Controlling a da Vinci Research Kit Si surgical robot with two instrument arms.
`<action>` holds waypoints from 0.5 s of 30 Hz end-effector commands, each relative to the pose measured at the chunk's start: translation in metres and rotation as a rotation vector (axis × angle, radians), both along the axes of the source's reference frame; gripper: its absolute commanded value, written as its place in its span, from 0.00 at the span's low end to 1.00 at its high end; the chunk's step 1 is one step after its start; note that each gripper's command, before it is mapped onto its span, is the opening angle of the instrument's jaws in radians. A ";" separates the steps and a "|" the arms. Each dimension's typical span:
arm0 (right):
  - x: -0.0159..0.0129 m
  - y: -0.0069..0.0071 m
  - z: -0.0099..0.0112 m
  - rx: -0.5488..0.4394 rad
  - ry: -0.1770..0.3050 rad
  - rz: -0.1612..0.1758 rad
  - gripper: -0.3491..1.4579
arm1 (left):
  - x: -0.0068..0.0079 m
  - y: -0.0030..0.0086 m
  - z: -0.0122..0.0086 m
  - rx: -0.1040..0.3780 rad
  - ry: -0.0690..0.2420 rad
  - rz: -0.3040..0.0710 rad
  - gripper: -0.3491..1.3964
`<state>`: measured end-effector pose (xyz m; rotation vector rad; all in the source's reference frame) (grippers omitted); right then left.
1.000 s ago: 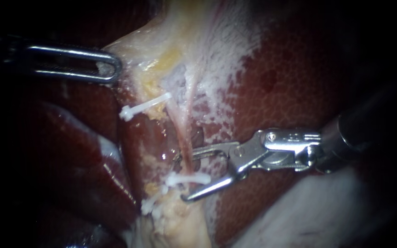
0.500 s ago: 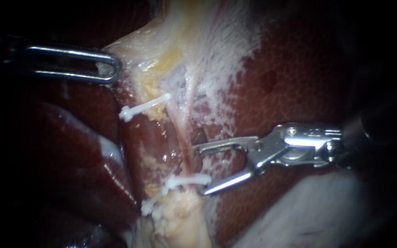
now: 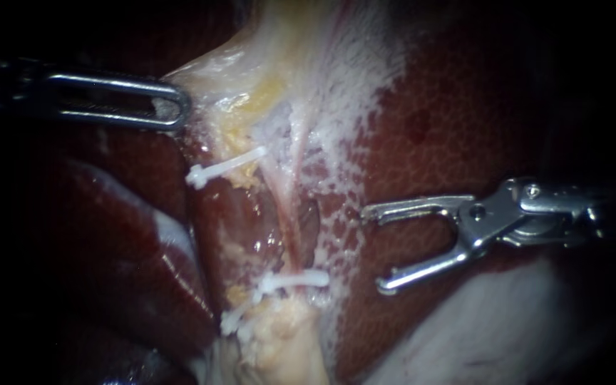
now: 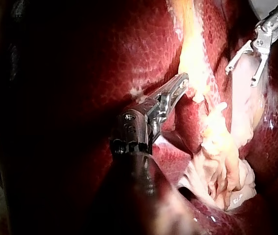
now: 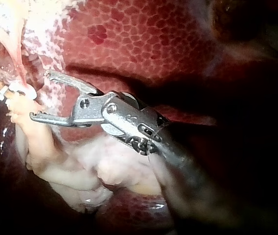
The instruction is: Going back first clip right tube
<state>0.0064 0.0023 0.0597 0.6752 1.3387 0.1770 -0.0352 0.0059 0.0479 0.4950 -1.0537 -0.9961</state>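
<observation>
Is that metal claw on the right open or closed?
Open: the right instrument has its jaws wide apart, holding nothing.

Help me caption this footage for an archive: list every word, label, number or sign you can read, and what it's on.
None can be read.
No text on the liver, the pale tissue, the upper clip or the lower clip.
Left instrument and right instrument: any marks are too small to read.

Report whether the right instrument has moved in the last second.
Yes. The right instrument has withdrawn rightward, clear of the clip on the tube.
</observation>
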 end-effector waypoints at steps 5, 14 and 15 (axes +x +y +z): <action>-0.0006 0.0008 -0.0008 -0.009 0.004 -0.001 0.52 | -0.0001 0.0000 0.0001 0.000 0.000 0.000 0.00; -0.0007 0.0008 -0.0011 -0.009 -0.001 0.009 0.52 | -0.0011 -0.0007 0.0016 -0.004 -0.005 0.008 0.00; -0.0007 0.0008 -0.0011 -0.010 -0.005 0.016 0.52 | -0.0014 -0.0008 0.0020 -0.006 -0.006 0.010 0.00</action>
